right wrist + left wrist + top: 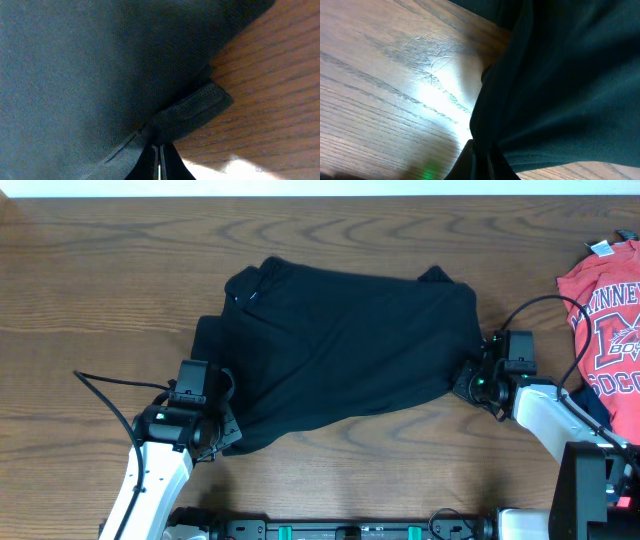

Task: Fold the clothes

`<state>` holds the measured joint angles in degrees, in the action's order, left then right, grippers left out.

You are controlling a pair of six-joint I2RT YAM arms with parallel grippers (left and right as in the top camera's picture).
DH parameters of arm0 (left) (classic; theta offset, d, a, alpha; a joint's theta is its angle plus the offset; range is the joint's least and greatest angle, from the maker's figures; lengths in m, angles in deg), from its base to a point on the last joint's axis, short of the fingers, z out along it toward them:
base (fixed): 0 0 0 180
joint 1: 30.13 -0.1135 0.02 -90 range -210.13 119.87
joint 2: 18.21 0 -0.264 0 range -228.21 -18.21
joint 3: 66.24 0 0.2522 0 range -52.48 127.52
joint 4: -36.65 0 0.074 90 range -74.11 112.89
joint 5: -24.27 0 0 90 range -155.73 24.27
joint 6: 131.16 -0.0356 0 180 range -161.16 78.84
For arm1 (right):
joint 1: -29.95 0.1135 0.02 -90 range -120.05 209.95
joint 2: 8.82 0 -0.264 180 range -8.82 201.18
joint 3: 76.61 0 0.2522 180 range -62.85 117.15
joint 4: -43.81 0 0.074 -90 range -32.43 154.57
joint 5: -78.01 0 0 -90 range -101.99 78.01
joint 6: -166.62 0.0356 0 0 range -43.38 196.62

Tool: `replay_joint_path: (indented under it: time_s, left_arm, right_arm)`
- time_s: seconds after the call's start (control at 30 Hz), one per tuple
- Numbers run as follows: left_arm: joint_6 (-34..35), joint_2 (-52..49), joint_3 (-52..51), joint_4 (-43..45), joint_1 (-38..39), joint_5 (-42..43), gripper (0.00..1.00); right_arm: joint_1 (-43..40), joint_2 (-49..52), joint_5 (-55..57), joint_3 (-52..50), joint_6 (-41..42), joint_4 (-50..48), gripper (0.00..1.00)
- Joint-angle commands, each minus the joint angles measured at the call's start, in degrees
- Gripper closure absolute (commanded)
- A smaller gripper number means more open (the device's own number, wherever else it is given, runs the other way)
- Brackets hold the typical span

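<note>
The clothes, a black T-shirt [345,350], lie bunched across the middle of the table, with a small pale label [249,294] near the far left. My left gripper [228,432] sits at the shirt's near left corner. In the left wrist view it [481,162] is shut on a fold of the black fabric [560,90], which rises from between its fingers. My right gripper [467,383] is at the shirt's right edge. In the right wrist view it [159,157] is pinched shut on the stitched hem [192,112].
A red T-shirt with white lettering [605,330] lies at the right edge of the table, over a navy garment [598,412]. Bare wooden tabletop [100,290] surrounds the black shirt. Arm bases and cables sit along the near edge.
</note>
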<state>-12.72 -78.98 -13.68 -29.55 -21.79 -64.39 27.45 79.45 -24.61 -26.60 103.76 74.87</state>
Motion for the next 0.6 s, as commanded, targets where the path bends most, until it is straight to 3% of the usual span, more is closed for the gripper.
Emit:
replay_joint_path:
  time_s: [0.0, 0.33, 0.57]
  left_arm:
    - [-0.37, -0.20, -0.31, 0.15, -0.24, -0.46, 0.94]
    - [-1.09, 1.66, 7.82, 0.22, -0.24, -0.48, 0.94]
    - [-2.56, 2.99, 14.29, -4.39, -0.24, -0.46, 0.94]
  right_arm:
    - [-0.11, 0.26, 2.08, -0.48, -4.92, 0.94, 0.99]
    - [-0.04, -8.31, 4.72, 8.68, -9.38, 9.99, 0.99]
    - [-0.07, -12.87, 6.45, 13.62, -10.93, 16.11, 0.99]
